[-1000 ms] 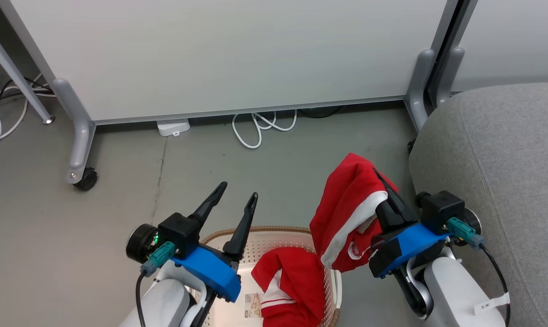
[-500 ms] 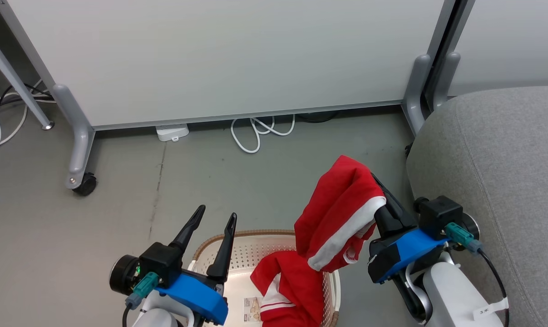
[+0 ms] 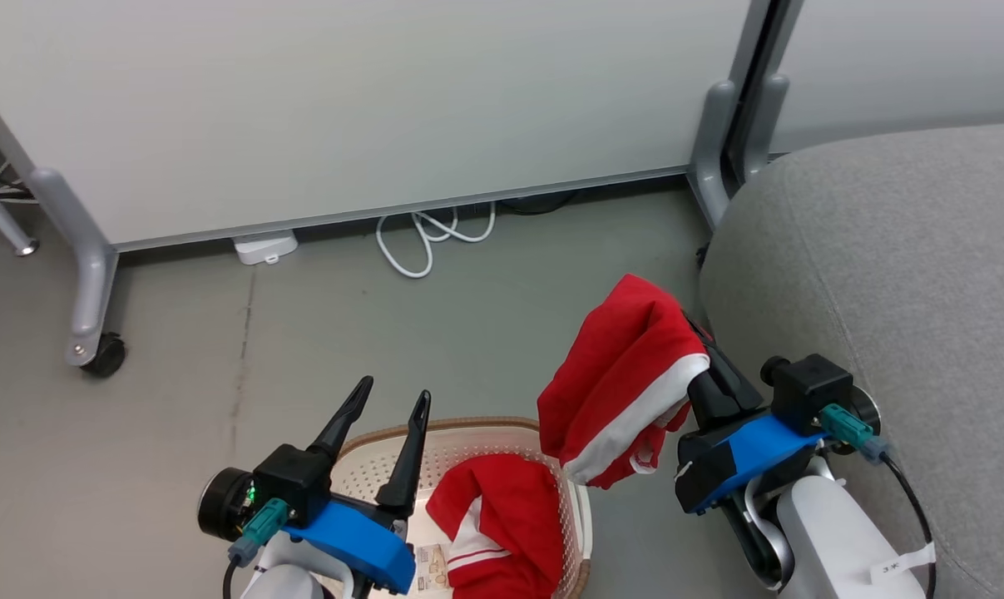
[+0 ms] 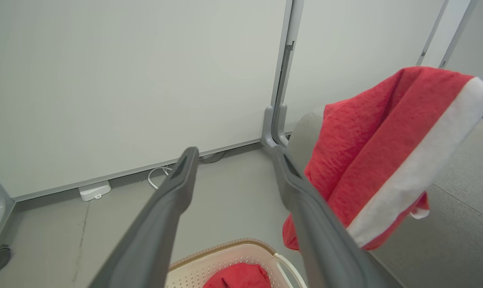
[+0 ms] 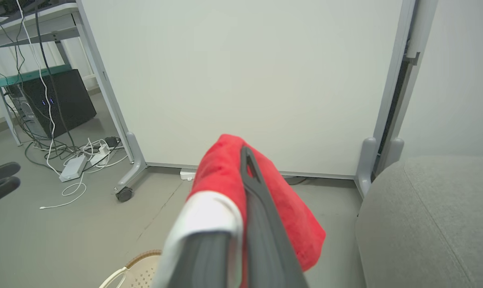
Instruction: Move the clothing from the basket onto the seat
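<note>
The view has swung toward the sofa [image 3: 884, 266], so the robot is probably turning there. The right gripper [image 3: 705, 353] stays clamped on one red garment [image 3: 626, 374], lifted clear of the basket [image 3: 468, 428]; the left gripper [image 3: 393, 389] stands apart, empty.

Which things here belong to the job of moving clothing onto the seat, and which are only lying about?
Job: held red garment; second red garment in the basket; grey seat; right gripper, shut on the held garment; open left gripper.

Lying about: white cable; white adapter; partition panel; caster wheel.
</note>
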Robot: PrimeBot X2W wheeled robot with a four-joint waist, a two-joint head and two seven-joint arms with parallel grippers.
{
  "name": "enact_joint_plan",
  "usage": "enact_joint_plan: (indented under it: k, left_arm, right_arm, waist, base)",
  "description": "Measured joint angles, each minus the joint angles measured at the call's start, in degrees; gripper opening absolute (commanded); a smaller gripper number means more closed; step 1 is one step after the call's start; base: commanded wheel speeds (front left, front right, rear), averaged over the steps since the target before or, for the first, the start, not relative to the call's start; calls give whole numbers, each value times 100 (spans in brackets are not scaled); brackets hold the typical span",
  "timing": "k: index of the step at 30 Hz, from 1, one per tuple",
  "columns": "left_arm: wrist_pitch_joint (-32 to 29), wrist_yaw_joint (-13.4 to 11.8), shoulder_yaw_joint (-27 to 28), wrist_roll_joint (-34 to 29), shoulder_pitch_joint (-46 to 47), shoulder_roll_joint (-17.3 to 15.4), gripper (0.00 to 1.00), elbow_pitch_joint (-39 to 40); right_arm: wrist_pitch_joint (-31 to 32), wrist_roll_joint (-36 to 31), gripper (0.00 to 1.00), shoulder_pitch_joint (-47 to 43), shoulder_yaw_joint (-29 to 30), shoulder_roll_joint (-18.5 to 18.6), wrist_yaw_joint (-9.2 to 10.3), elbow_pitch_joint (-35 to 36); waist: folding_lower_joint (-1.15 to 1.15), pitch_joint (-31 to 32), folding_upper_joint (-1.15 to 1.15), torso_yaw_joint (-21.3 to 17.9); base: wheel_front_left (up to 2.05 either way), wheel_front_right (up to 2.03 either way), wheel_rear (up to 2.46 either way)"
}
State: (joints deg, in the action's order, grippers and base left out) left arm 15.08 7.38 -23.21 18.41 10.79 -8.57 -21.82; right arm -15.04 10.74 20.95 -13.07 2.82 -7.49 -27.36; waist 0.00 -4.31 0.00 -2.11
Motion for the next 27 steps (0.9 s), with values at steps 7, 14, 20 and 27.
enact_joint_plan:
  k: [7, 14, 20, 27]
  left_arm:
    - [-1, 0, -48, 27, 96, -38, 100, 66]
    - [-1, 1, -87, 65, 196, -94, 100, 99]
    - [-1, 1, -77, 57, 248, -146, 100, 126]
    - [-2, 1, -90, 40, 291, -192, 100, 114]
  right_arm:
    - [-1, 38, 0, 10, 47, 1, 1, 62]
    - [0, 57, 0, 30, 114, 3, 1, 121]
    - [-1, 93, 0, 18, 185, 5, 0, 197]
    - [-1, 164, 0, -14, 163, 7, 0, 259]
  waist:
    - [0, -90, 0, -520]
    - [0, -201, 0, -1121]
    - [0, -274, 0, -1599]
    - [0, -346, 0, -2058]
  base:
    - [0, 0, 0]
    - [0, 0, 0]
    - [0, 0, 0]
    - [0, 0, 0]
